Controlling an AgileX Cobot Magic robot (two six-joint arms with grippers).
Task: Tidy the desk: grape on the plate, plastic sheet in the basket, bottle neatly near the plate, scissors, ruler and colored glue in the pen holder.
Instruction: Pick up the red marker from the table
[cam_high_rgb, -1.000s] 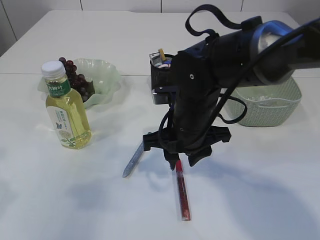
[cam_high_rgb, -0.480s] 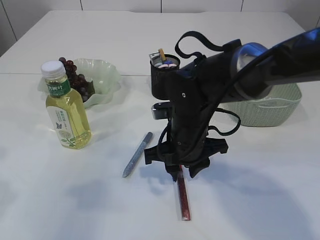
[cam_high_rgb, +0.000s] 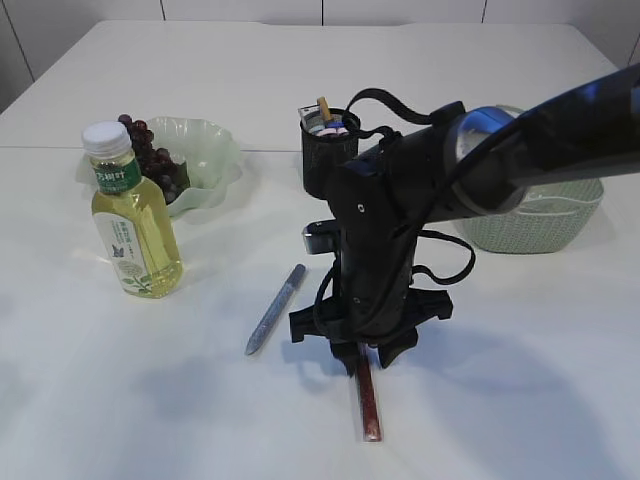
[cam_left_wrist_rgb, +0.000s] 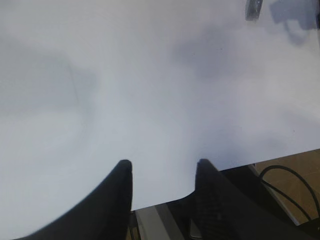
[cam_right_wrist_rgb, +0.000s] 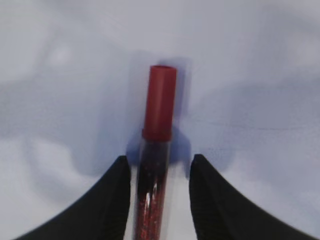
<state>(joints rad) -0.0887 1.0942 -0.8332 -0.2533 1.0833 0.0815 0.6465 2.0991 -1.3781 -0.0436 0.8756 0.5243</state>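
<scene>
A red glitter glue tube (cam_high_rgb: 367, 403) lies on the white table. My right gripper (cam_high_rgb: 357, 357) is open and lowered over its capped end; in the right wrist view the tube (cam_right_wrist_rgb: 155, 150) lies between the two fingers (cam_right_wrist_rgb: 159, 167). A silver glue tube (cam_high_rgb: 275, 309) lies to the left. The black pen holder (cam_high_rgb: 318, 150) stands behind the arm. The bottle (cam_high_rgb: 131, 215) stands upright near the green plate (cam_high_rgb: 205, 160) holding grapes (cam_high_rgb: 155, 160). My left gripper (cam_left_wrist_rgb: 162, 170) is open over bare table near its front edge.
A pale green basket (cam_high_rgb: 540, 220) sits at the right, partly hidden by the right arm. The silver tube's tip shows at the top of the left wrist view (cam_left_wrist_rgb: 254, 9). The table's front edge and cables are below the left fingers.
My right gripper has lowered and shifted slightly forward onto the red glue tube's capped end. The pen holder, partly hidden before by the arm, shows more fully.
</scene>
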